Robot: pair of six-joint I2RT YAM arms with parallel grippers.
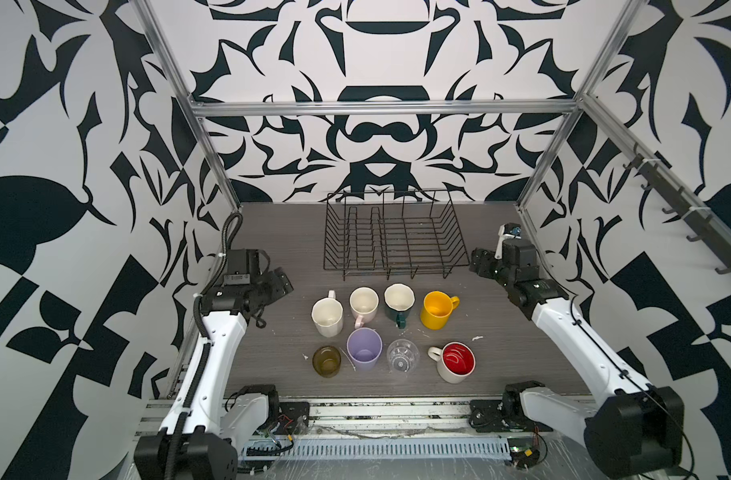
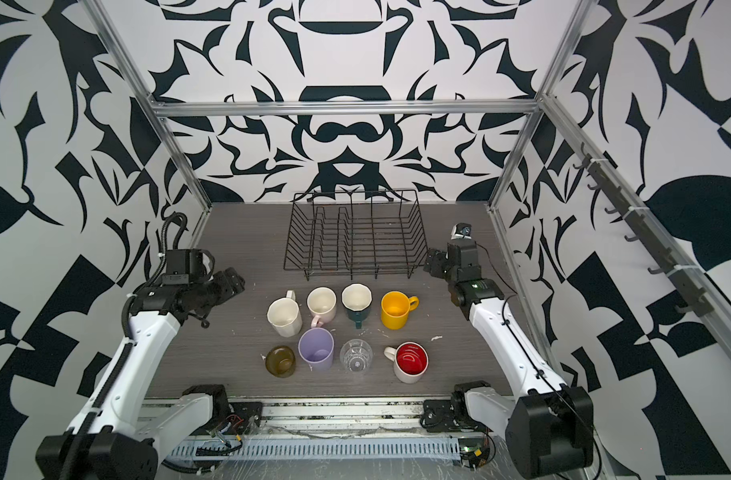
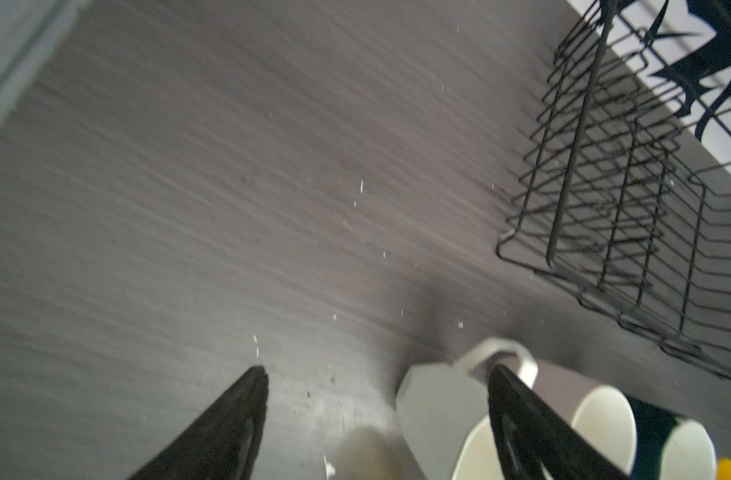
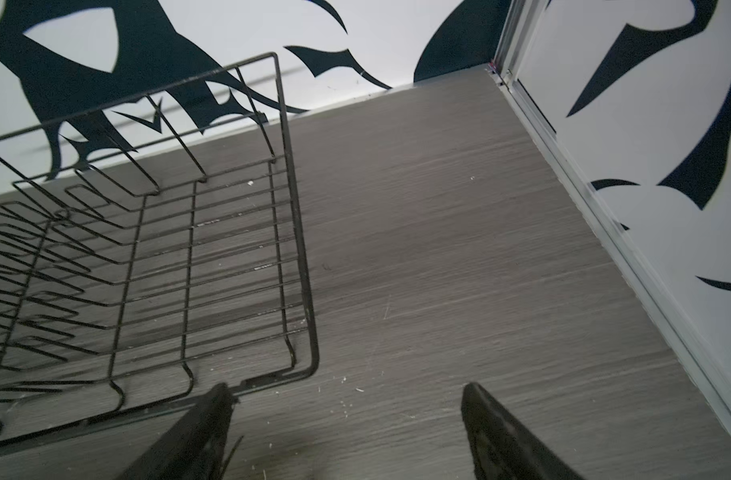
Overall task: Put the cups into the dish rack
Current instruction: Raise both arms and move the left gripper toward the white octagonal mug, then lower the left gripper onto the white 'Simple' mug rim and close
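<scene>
Rack sitting empty. Left fingers, right fingers hanging spread, empty; left ones probably needing to straddle white mug beside them.

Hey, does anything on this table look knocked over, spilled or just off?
Nothing is tipped or spilled. The cups stand upright in two rows in front of the empty dish rack. The only oddity is small white flecks scattered on the table around them.

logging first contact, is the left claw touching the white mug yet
Apart. In a top view bare table shows between the left claw and the white mug; its wrist view merely overlaps them.
</scene>
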